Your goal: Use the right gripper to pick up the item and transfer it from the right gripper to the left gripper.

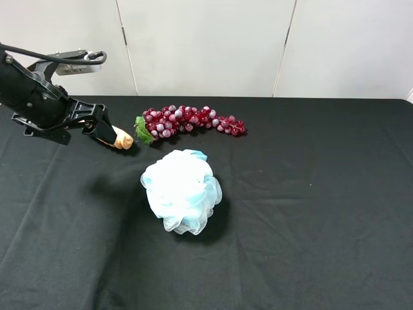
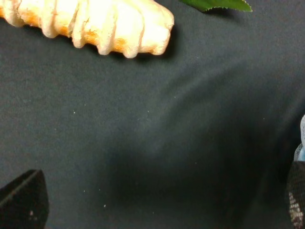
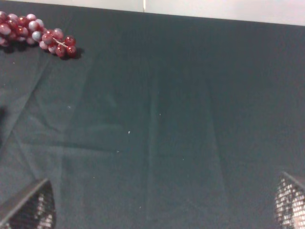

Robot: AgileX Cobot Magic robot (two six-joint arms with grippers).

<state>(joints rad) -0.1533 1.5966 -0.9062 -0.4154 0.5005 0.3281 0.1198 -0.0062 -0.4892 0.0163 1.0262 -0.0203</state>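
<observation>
Nearest the high camera, a pale-blue mesh bath puff [image 1: 182, 191] is sitting near the middle of the black cloth surface [image 1: 310, 213], casting a shadow to its left. Behind it, a bunch of red-purple grapes [image 1: 190, 121] with a green leaf [image 1: 142, 131] is lying stretched along the far part of the surface.

Over on the left, the left gripper [image 1: 115, 137] is reaching in on its black arm [image 1: 32, 97], angled down toward the cloth. A small golden-tan bread roll [image 1: 122, 139] is showing at the fingertips, just beside the leaf end of the grapes. In the left wrist view, the roll [image 2: 90, 24] is lying on the cloth with its ridges facing the camera, and the two black fingertips [image 2: 23, 200] are standing wide apart near the picture's corners, well clear of it. So the left gripper is standing fully open and gripping nothing; from the high view alone it is hard to tell whether a finger is touching the roll.

Only the right wrist view is showing the right gripper [image 3: 164, 207]: its two fingertips [image 3: 31, 207] are spread wide above bare cloth, holding nothing, with the tail end of the grapes [image 3: 35, 33] lying well away from it
</observation>
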